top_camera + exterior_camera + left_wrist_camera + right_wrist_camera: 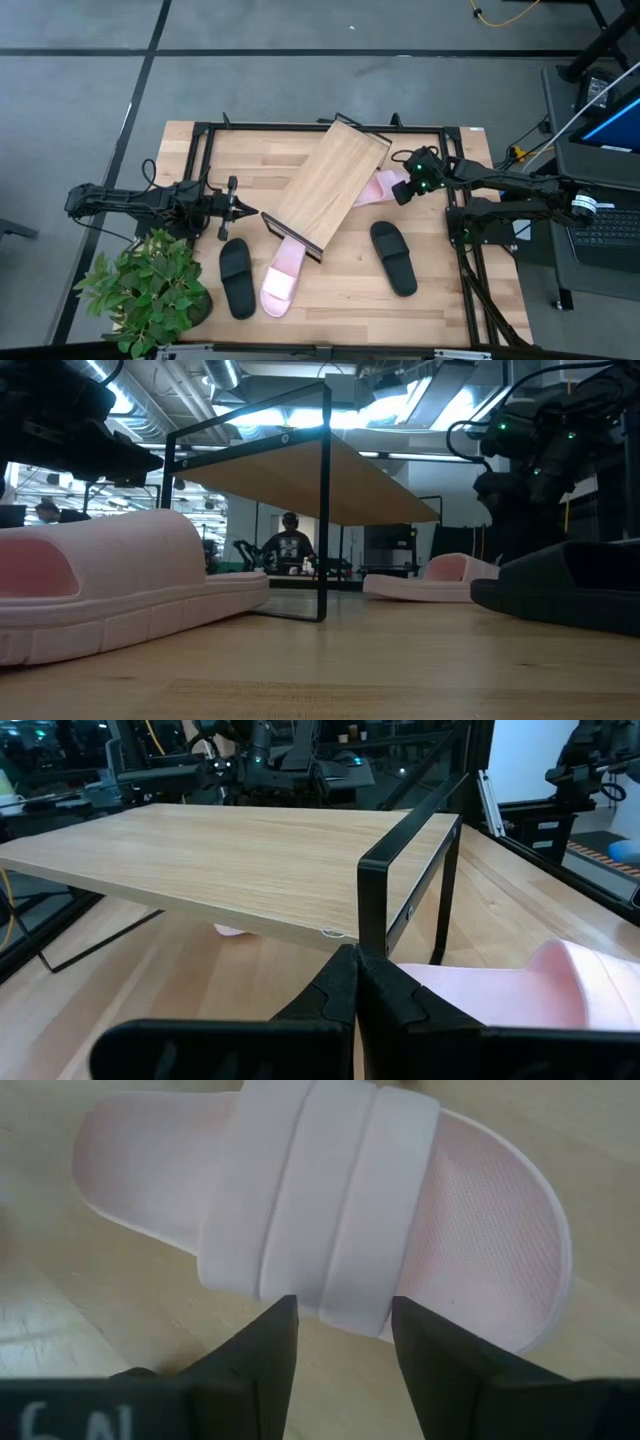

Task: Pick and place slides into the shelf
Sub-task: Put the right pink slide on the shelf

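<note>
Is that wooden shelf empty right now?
Empty: the shelf board is bare; the slides lie on the table.

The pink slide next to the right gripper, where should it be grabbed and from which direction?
Probably by the wide strap of the pink slide, coming straight down from above. The slide lies sole-down on the table, so the raised strap is the one part two fingers can close across. The right gripper is open just above it, fingers not yet straddling the strap's width, though the shelf overhangs the slide's far end.
</note>
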You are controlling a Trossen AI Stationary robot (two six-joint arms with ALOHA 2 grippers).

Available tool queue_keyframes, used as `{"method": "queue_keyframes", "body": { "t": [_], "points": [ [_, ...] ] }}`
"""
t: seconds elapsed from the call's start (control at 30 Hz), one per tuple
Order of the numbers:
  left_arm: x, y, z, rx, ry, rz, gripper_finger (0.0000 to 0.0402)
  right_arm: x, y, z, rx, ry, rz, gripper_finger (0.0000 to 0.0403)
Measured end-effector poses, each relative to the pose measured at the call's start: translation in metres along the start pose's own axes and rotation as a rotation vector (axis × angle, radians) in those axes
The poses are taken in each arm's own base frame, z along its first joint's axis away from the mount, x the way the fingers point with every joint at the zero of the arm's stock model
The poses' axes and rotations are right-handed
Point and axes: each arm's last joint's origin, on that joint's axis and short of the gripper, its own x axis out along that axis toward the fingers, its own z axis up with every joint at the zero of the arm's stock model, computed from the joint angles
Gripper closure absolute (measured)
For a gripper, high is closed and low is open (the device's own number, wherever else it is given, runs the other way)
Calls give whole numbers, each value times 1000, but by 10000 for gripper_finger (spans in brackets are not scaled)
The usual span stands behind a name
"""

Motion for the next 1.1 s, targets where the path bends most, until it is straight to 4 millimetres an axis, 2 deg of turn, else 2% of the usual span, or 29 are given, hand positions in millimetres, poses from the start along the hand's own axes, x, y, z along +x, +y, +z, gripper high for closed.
{"method": "queue_keyframes", "body": {
  "t": [0.47,0.7,1.1],
  "points": [
    [0,0,0,0,0,0,401,21,3,9,-33,-3,24,237],
    [0,0,0,0,0,0,401,21,9,11,-69,23,171,237],
    [0,0,0,0,0,0,401,26,9,10,-69,55,178,237]
  ]
}}
